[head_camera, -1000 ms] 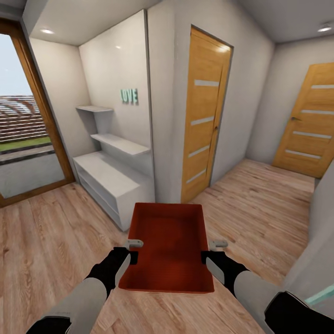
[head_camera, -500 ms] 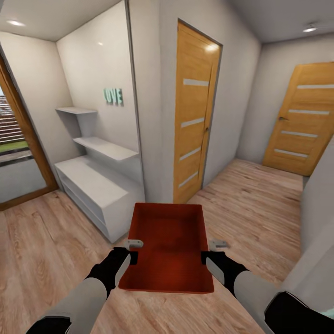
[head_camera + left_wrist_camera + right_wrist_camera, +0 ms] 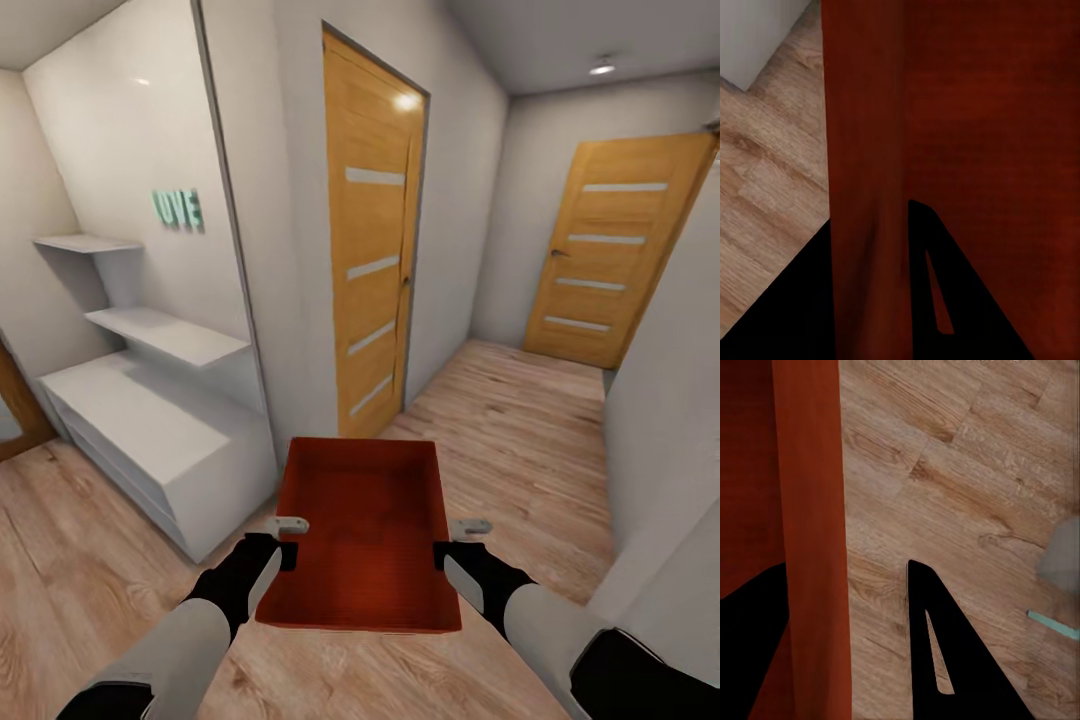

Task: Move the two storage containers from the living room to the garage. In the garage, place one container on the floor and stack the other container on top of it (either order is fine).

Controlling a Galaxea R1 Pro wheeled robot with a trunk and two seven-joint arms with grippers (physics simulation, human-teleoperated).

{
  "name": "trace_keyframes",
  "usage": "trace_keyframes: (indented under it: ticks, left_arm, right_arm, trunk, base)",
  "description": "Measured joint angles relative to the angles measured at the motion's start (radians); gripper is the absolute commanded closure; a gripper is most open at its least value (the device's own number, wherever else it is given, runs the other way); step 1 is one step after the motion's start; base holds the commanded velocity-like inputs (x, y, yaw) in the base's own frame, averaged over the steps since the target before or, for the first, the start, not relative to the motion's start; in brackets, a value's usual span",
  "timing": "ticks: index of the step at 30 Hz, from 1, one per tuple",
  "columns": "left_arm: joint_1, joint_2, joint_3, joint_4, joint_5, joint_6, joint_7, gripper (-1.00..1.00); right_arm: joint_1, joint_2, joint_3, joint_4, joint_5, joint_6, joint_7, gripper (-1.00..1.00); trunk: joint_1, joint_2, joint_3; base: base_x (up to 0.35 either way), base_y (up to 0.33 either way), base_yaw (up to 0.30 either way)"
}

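Carrying storage container (image 3: pixel 365 540) lower centre, left gripper (image 3: pixel 283 540) and right gripper (image 3: pixel 452 540) each clamping one side wall, keeping it level for transit.

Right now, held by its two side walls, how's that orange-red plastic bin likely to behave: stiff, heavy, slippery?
The orange-red rectangular plastic bin probably is stiff: its walls look straight though the left gripper and right gripper each pinch one. Likely light, since it looks empty. The plain smooth walls could slip, and with grips near its middle it might tilt forward or back.
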Motion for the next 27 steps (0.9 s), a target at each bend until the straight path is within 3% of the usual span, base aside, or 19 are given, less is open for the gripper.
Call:
trace_keyframes:
  ticks: [27]
  left_arm:
    - [0.0, 0.0, 0.0, 0.001, 0.0, 0.0, 0.0, 1.0]
  right_arm:
    - [0.0, 0.0, 0.0, 0.0, 0.0, 0.0, 0.0, 1.0]
  trunk:
    - [0.0, 0.0, 0.0]
  base:
    - [0.321, 0.0, -0.246]
